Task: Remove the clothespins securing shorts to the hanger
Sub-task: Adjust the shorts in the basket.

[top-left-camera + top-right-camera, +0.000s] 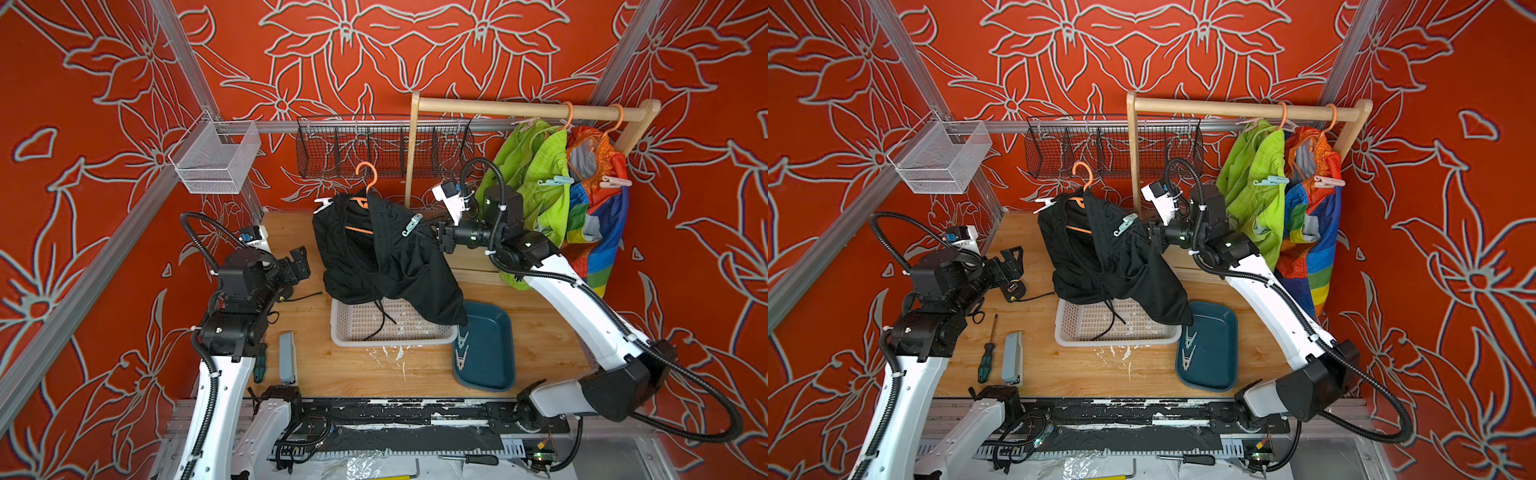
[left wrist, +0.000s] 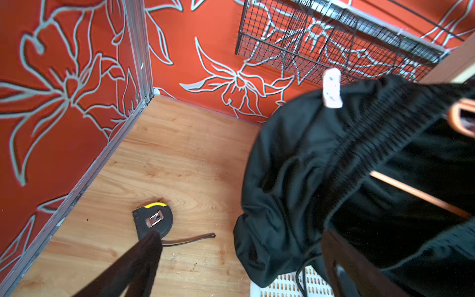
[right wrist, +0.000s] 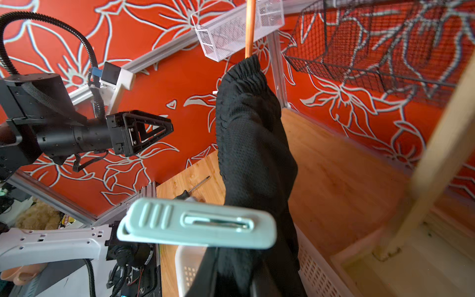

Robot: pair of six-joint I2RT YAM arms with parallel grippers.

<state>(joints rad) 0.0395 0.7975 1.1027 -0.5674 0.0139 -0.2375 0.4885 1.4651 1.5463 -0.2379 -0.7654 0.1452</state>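
Pinching the black shorts (image 1: 390,266), as far as the fabric lets you see, your right fingers (image 3: 203,275) sit just beside the mint clothespin (image 3: 198,223) clipped there. Your left fingers (image 2: 138,259) stand spread wide and empty, the pale clothespin (image 2: 332,88) well ahead of them.

Clothespins (image 1: 462,350) in tray (image 1: 496,357) beside basket (image 1: 395,340)

My two arms, mid-workspace.
Left arm folded, left gripper (image 1: 301,266) jaws wide apart; right arm extended forward, right gripper (image 1: 432,232) jaws nearly together.
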